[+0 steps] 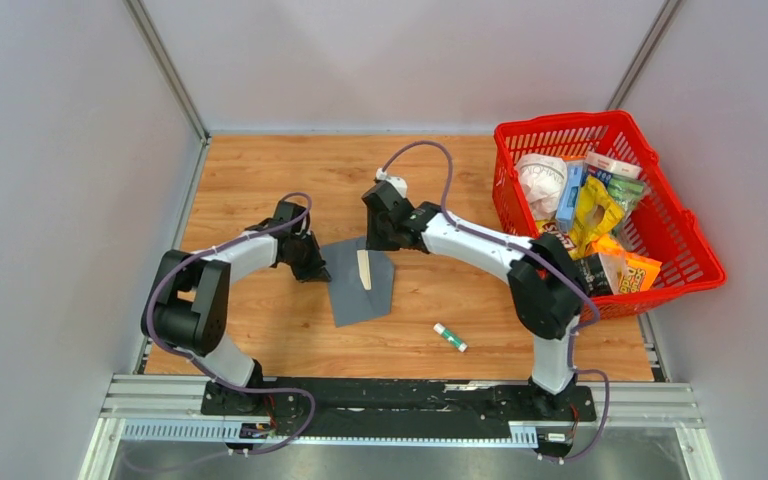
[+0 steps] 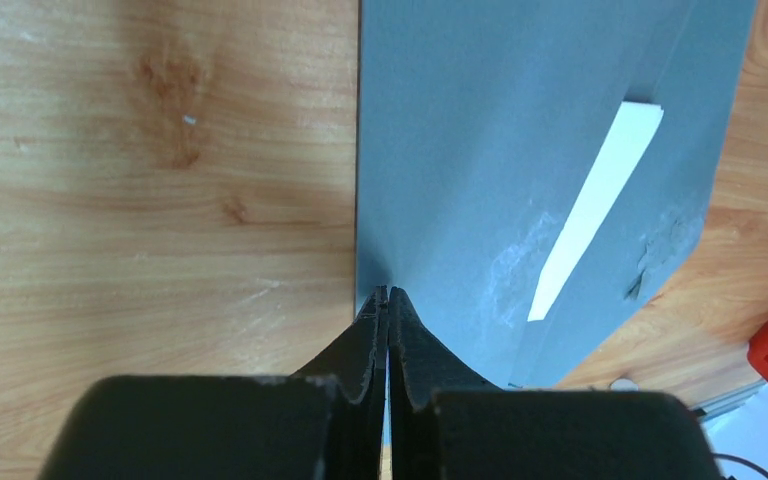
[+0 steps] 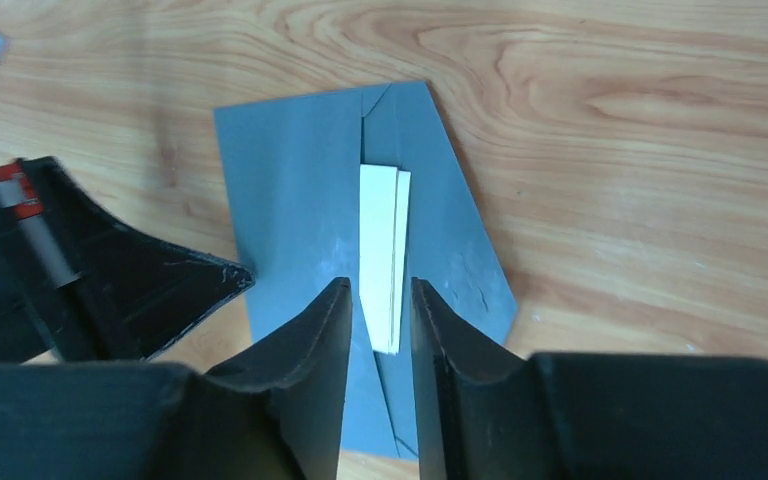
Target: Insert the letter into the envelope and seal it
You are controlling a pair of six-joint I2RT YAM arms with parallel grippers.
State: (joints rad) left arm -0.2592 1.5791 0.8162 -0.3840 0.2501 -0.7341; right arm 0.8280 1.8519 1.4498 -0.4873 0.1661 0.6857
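Seemingly light and floppy, the letter point(image 3: 380, 240) lies part-tucked in the flat envelope point(image 3: 290, 160) mid-table, best nipped at its exposed far end, where the right gripper point(image 3: 380, 290) hangs with jaws spread; the left gripper point(image 2: 387, 295), jaws pressed together, sits at the envelope's left edge.

On the desk point(image 1: 260, 180) there is one dark grey envelope point(image 1: 345, 295); one pale letter point(image 1: 364, 270), lying on it; one small glue stick point(image 1: 450, 337), near and to the right; one red basket point(image 1: 560, 120), far right; inside it a heap of packets point(image 1: 595, 212), at least five, the exact number hard to tell; two arms, one left arm point(image 1: 235, 255) and one right arm point(image 1: 480, 240); two hands, the left hand point(image 1: 312, 268) and the right hand point(image 1: 378, 238).
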